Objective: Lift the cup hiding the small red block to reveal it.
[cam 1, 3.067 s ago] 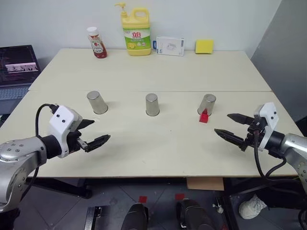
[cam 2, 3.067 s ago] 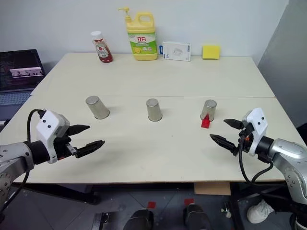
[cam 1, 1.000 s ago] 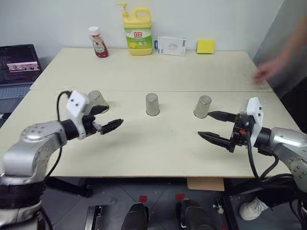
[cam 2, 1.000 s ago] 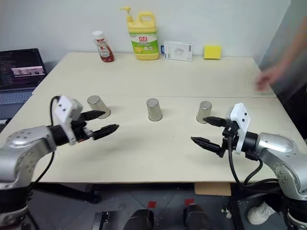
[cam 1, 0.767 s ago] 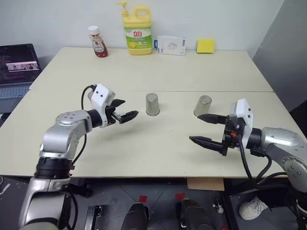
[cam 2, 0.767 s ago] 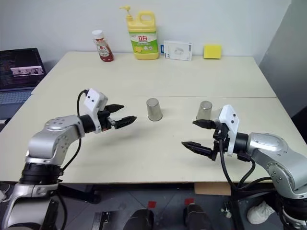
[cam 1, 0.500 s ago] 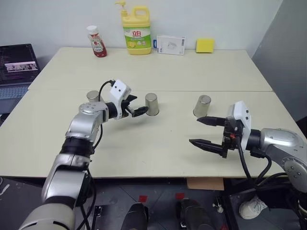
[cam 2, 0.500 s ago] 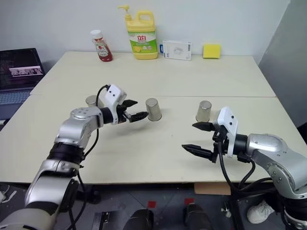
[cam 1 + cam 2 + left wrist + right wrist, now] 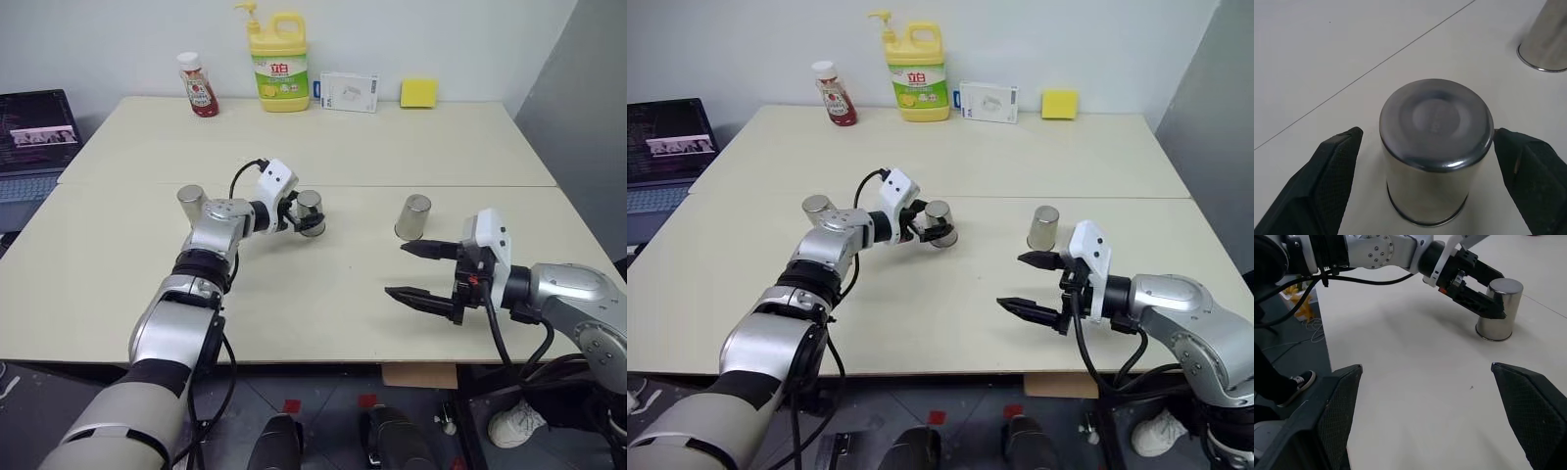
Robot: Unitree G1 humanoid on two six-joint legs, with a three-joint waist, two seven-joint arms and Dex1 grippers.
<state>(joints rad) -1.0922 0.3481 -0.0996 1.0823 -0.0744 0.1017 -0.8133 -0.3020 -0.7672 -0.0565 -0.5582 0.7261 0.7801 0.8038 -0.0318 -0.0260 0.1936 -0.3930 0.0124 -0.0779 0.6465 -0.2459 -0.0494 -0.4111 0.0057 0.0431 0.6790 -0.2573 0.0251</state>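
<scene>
Leftmost on the pale tabletop (image 9: 323,304): one silvery cup (image 9: 191,203) mouth-down, partly behind the left forearm. Middle: a second inverted cup (image 9: 311,211), upright on its rim. Left gripper (image 9: 303,219) at this middle cup, jaws spread wide with one finger on either side of it; in the left wrist view the fingertips (image 9: 1332,166) flank the cup wall with a gap showing only on the left, so nothing gripped. Right of centre: third inverted cup (image 9: 412,216), standing alone, well apart from the middle one. Small red block not visible anywhere on the surface; which cup covers it cannot be told. Right gripper (image 9: 423,271) hovers over the near right part of the tabletop, in front of the third cup and apart from it, jaws wide open and empty. Back edge, left to right: red sauce bottle (image 9: 197,86), yellow detergent jug (image 9: 278,63), white box (image 9: 348,92), yellow sponge (image 9: 418,93).
</scene>
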